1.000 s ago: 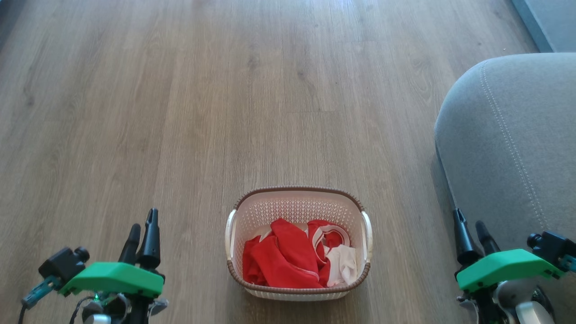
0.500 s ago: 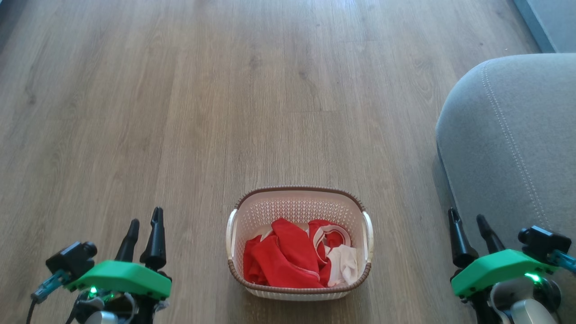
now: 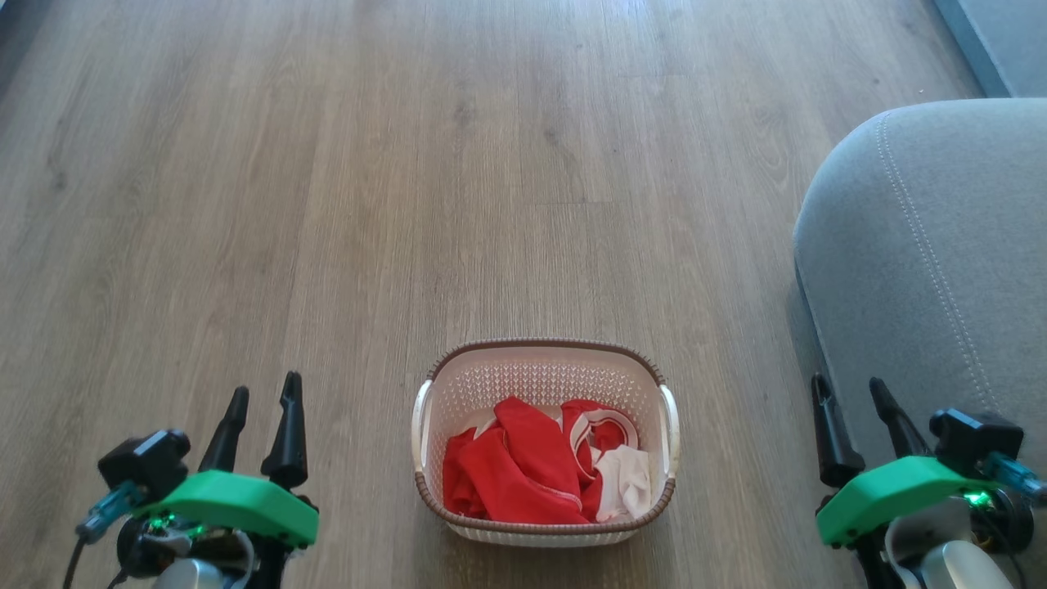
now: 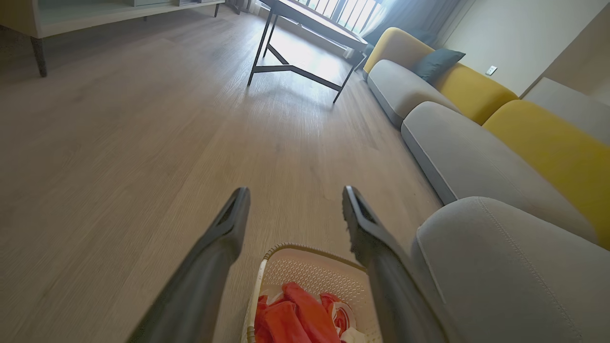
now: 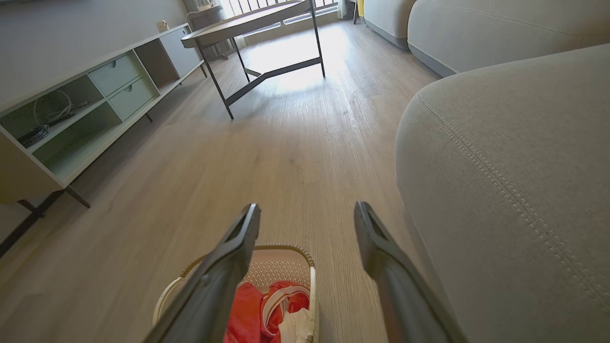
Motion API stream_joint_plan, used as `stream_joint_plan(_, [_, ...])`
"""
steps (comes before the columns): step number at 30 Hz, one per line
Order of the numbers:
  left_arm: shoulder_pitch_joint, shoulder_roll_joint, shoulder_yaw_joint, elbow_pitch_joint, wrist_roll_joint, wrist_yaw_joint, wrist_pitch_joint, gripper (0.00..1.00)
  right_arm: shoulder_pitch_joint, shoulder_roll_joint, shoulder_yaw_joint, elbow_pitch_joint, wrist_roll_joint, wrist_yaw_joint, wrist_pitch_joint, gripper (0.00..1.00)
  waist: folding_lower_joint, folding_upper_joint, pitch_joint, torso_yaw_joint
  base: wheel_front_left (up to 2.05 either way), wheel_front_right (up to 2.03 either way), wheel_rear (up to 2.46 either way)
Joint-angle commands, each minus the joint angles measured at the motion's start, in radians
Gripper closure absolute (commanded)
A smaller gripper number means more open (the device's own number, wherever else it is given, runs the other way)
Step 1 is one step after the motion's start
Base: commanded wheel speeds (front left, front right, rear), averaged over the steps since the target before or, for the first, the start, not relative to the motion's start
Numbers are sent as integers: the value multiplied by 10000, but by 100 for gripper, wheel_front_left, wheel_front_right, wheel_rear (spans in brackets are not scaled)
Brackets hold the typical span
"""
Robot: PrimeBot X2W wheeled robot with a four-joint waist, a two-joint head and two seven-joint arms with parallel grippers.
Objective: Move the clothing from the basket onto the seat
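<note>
Red clothing (image 3: 523, 474) with white trim lies bunched in the cream basket (image 3: 543, 360), which stands on the wood floor at the lower middle of the head view. The grey seat (image 3: 932, 262) bulges in from the right. My left gripper (image 3: 263, 396) hangs open at the lower left, well clear of the basket. Over by the seat's front edge, my right gripper (image 3: 847, 389) is open too, with nothing in it. The left wrist view looks past my left gripper (image 4: 295, 197) at the basket (image 4: 310, 274) and clothing (image 4: 295, 314). The right wrist view has my right gripper (image 5: 307, 212) above the basket (image 5: 281, 269), clothing (image 5: 267, 309) and seat (image 5: 514, 166).
A black-legged table (image 4: 305, 28) stands far across the floor, with a low shelf unit (image 5: 81, 114) along one wall. Grey and yellow sofa sections (image 4: 467, 124) run beyond the seat. Bare wood floor (image 3: 409, 188) stretches ahead of the basket.
Both grippers have drifted a little inward and upward in the head view, their fingers tilting more upright. Basket, clothing and seat lie as before.
</note>
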Motion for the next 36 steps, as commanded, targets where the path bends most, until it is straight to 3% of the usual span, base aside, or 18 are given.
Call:
stream_joint_plan(1, [-602,207,165,-378,351,-47,-172,0,-338,-218,194,-380,-342,53,-167,0,0,0,-1,-1,0,0,0])
stream_joint_plan(24, [-668,374,-76,-343,2958,-62,-854,0,-210,-531,657,-270,-2447,67,-840,0,0,0,58,22,0,0,0])
stream_joint_plan(36, [-741,505,-364,77,3251,-67,-1094,0,-127,-520,773,-307,-3158,71,-1077,0,0,0,76,-14,0,0,0])
